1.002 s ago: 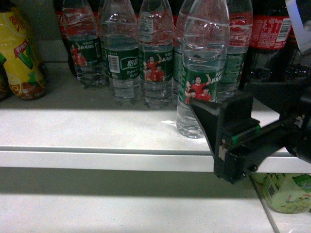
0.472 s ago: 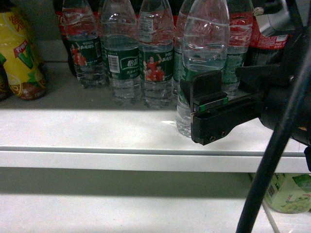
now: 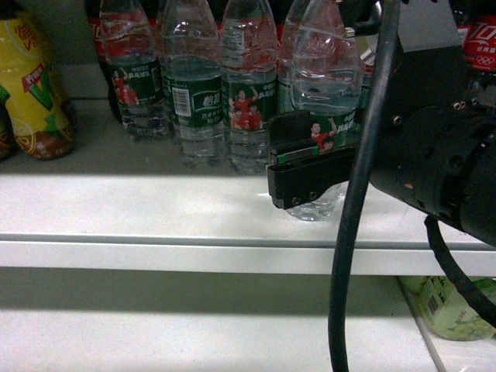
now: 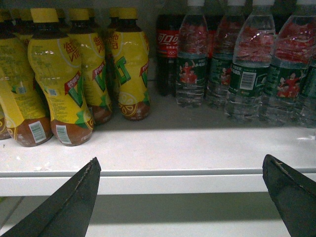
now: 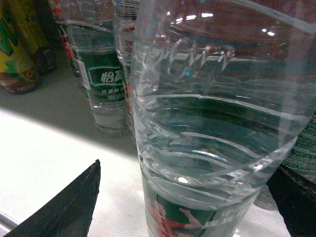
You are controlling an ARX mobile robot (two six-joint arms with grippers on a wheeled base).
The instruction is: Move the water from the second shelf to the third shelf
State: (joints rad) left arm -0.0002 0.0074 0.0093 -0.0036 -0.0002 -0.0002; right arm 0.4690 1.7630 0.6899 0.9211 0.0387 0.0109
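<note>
The water (image 3: 325, 62) is a clear ribbed bottle with a green label. It stands upright at the front of the white shelf (image 3: 155, 209), ahead of a row of like bottles. My right gripper (image 3: 306, 167) is open around its lower body. One black finger crosses the label in front and the other is hidden behind. In the right wrist view the bottle (image 5: 212, 123) fills the gap of that gripper (image 5: 186, 168), the left finger standing apart from it. My left gripper (image 4: 180, 159) hangs open and empty before the shelf edge, out of the head view.
Several more water bottles (image 3: 194, 85) line the shelf's back, with cola bottles (image 4: 168, 49) behind them. Yellow drink bottles (image 4: 59, 74) fill the left. A black cable (image 3: 356, 232) hangs across the front. A lower shelf (image 3: 194, 325) holds a green packet (image 3: 457, 306).
My right gripper came in from the lower right, moving left and up, and now straddles the front water bottle. The bottle stays on the shelf.
</note>
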